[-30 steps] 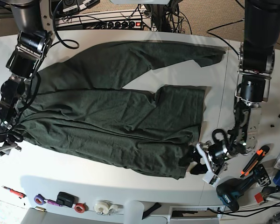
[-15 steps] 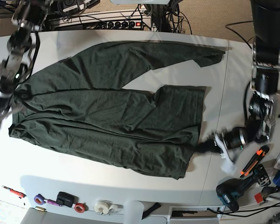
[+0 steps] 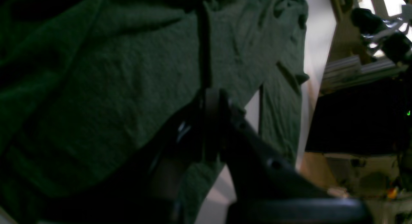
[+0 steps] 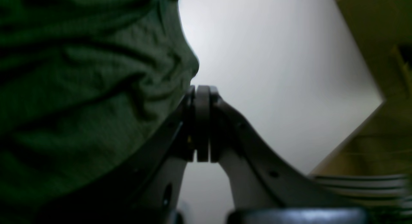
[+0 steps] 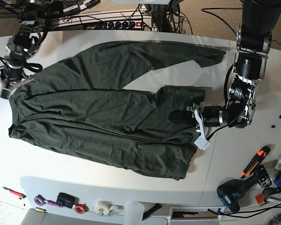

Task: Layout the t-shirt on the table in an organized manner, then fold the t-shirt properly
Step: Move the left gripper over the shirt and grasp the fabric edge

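The dark green t-shirt (image 5: pixel 103 112) lies spread and wrinkled on the white table (image 5: pixel 225 79), one sleeve reaching to the back right. My left gripper (image 5: pixel 175 116) is shut, its tips hovering well above the folded flap on the shirt's right side. In the left wrist view the closed left gripper (image 3: pixel 210 98) points at knit cloth (image 3: pixel 112 88), and no fabric shows between the pads. My right gripper (image 5: pixel 5 88) is shut at the shirt's left edge. In the right wrist view the right gripper (image 4: pixel 202 92) has the cloth (image 4: pixel 80 88) beside its left finger and bare table behind it.
Tape rolls (image 5: pixel 79 207), a red screwdriver (image 5: pixel 11 192), a drill (image 5: pixel 234 193) and an orange knife (image 5: pixel 255 161) lie along the near edge and right side. A power strip (image 5: pixel 124 23) and cables sit behind the far table edge.
Both grippers went from open to shut. The left arm left the shirt's lower right corner and moved up over the right flap. The right arm moved back along the left edge.
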`<state>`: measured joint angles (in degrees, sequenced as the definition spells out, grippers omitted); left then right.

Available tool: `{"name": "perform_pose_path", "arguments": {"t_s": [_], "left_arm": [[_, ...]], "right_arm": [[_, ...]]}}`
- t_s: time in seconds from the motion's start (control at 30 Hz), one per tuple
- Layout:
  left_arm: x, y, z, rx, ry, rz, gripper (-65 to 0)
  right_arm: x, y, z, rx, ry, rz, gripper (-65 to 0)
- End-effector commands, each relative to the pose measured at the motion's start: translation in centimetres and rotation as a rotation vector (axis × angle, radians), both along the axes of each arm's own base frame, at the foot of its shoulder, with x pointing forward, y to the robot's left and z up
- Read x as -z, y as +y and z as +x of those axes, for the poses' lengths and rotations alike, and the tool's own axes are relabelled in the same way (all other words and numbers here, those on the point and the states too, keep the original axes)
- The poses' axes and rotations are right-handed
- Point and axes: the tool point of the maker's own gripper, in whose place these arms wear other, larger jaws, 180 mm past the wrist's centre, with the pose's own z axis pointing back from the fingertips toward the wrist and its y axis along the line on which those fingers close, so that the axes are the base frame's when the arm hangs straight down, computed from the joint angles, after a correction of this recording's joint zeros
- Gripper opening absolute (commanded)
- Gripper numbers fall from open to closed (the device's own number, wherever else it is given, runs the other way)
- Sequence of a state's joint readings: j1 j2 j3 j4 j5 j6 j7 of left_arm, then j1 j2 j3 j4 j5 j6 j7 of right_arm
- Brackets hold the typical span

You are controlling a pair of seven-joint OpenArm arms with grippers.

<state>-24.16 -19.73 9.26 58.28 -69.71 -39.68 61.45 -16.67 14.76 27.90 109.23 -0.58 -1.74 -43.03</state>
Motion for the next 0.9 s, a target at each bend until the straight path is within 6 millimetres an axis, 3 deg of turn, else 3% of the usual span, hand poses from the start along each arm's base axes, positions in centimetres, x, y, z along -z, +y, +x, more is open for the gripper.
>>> {"name": "perform_pose_path", "arguments": {"t_s": [0.0, 0.1, 0.23, 0.33, 0.4, 0.53, 0.67, 0.87], "left_arm": [[-3.0, -0.2, 2.0, -0.018, -0.107, -0.030, -65.0], [-4.6, -0.4, 3.4, -0.039, -0.274, 0.040, -65.0], [-7.8, -0.2, 5.5, -0.108, -0.618, 0.129, -65.0], [-9.1, -0.2, 5.0, -0.126, -0.825, 0.149, -65.0], [-8.5, 0.0, 3.9, -0.129, -0.856, 0.141, -65.0], [-5.2, 0.2, 1.4, -0.103, -0.834, 0.181, -65.0], [-3.0, 0.3, -0.4, -0.069, -0.834, 0.221, -65.0], [-1.6, 0.9, -1.4, -0.022, -0.876, 0.354, -65.0]], "right_arm": [[-1.8, -0.6, 0.4, -0.002, -0.087, 0.002, -65.0], [-2.4, 0.5, 0.9, -0.077, -0.234, 0.171, -65.0], [-4.8, 1.9, 1.2, -0.211, -0.407, 0.244, -65.0], [-5.4, 2.2, 0.9, -0.252, -0.435, 0.248, -65.0], [-5.3, 2.1, 0.7, -0.249, -0.431, 0.246, -65.0], [-5.1, 2.0, 0.6, -0.247, -0.423, 0.238, -65.0], [-5.0, 1.9, 0.5, -0.242, -0.410, 0.231, -65.0], [-1.8, 0.6, 0.1, -0.188, -0.392, 0.290, -65.0]]}}
